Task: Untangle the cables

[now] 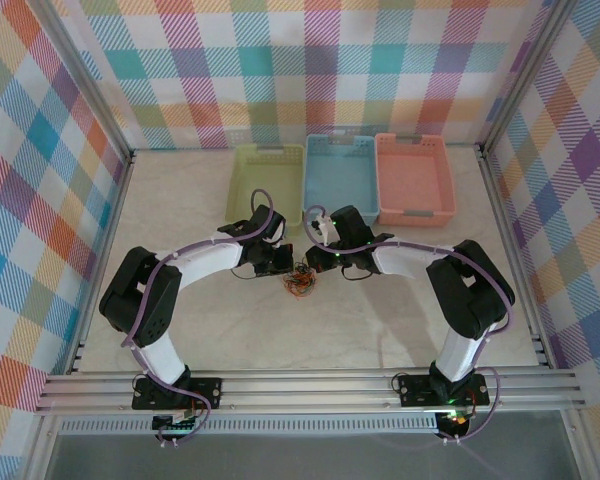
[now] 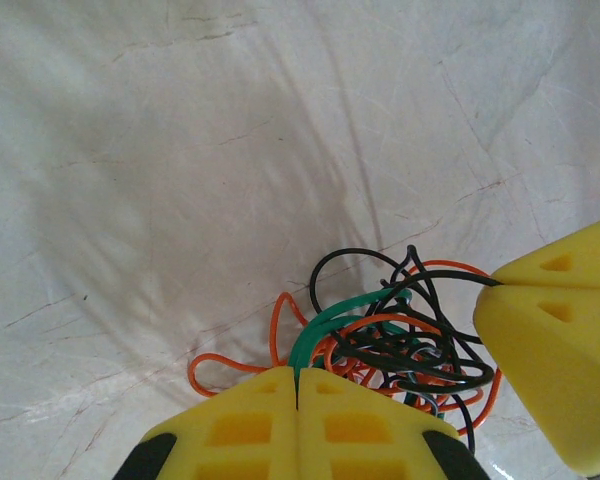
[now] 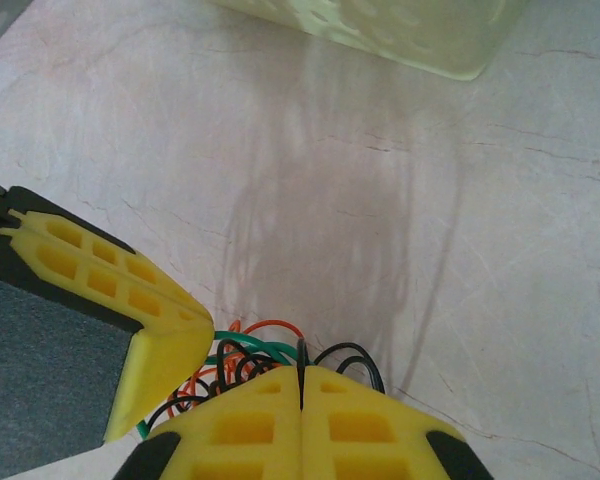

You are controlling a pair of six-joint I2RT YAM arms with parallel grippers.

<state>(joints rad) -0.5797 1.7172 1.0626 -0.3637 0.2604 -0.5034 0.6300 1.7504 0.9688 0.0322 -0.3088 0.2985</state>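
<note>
Top view, cables (image 1: 300, 282): a small knot of thin wires on the pale worktop (image 1: 230, 330), near the middle, in front of the baskets.
Top view, left tool (image 1: 281, 263): down at the knot's left edge; its jaws are too small to read here.
Top view, right tool (image 1: 316, 262): down at the knot's right edge, facing the left tool.
Top view, baskets: green basket (image 1: 267, 185), blue basket (image 1: 340, 180) and pink basket (image 1: 415, 178) stand side by side at the far end.
Left wrist, left tool (image 2: 297, 375): yellow fingers pressed flush together, with the green cable (image 2: 325, 325) pinched in the seam.
Left wrist, cables: orange, black and green loops lie tangled on the worktop just beyond the fingertips.
Left wrist, right tool (image 2: 487, 290): at the right, fingers together, a black wire running into the seam.
Right wrist, right tool (image 3: 301, 372): fingers closed flush, with the black cable (image 3: 301, 350) caught between them.
Right wrist, left tool (image 3: 195, 335): just beside it on the left, the tangle between the two.
</note>
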